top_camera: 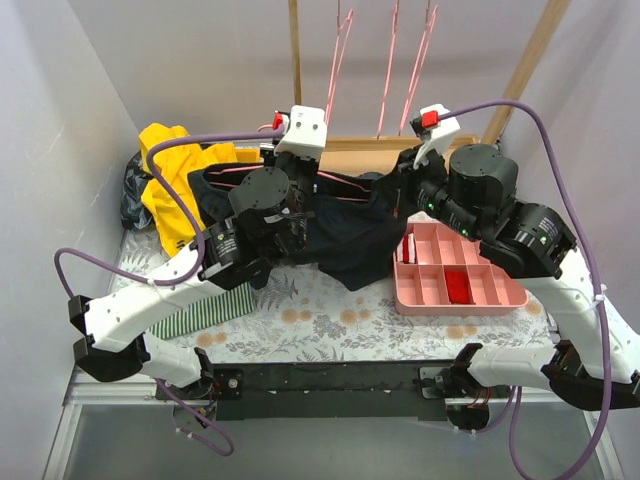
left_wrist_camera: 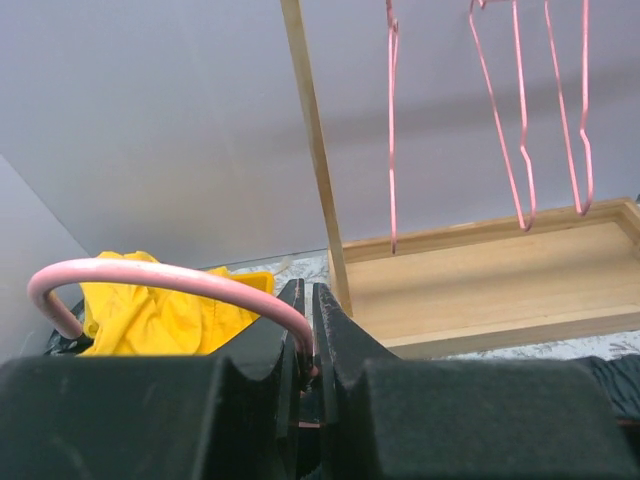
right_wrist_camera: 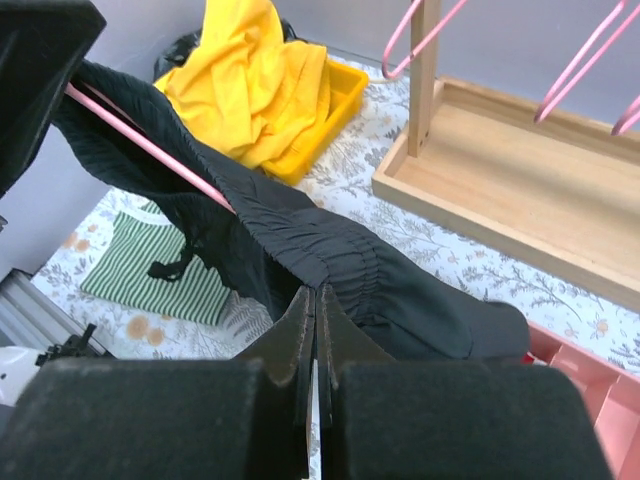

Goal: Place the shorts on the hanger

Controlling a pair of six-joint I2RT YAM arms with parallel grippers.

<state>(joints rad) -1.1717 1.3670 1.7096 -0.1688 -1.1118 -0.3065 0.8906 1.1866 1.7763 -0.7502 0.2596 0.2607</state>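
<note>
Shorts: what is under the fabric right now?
The pink hanger wire runs in under the shorts from the left and disappears beneath the folds; how far it reaches is covered.

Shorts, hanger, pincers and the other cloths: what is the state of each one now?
Shorts: draped over the hanger wire, bunched, lifted.
Hanger: held at its hook, wire under the shorts.
Left pincer: shut on the hanger.
Right pincer: shut on the shorts.
Yellow garment: crumpled.
Striped cloth: lying flat.
Spare hangers: hanging from the rack.
</note>
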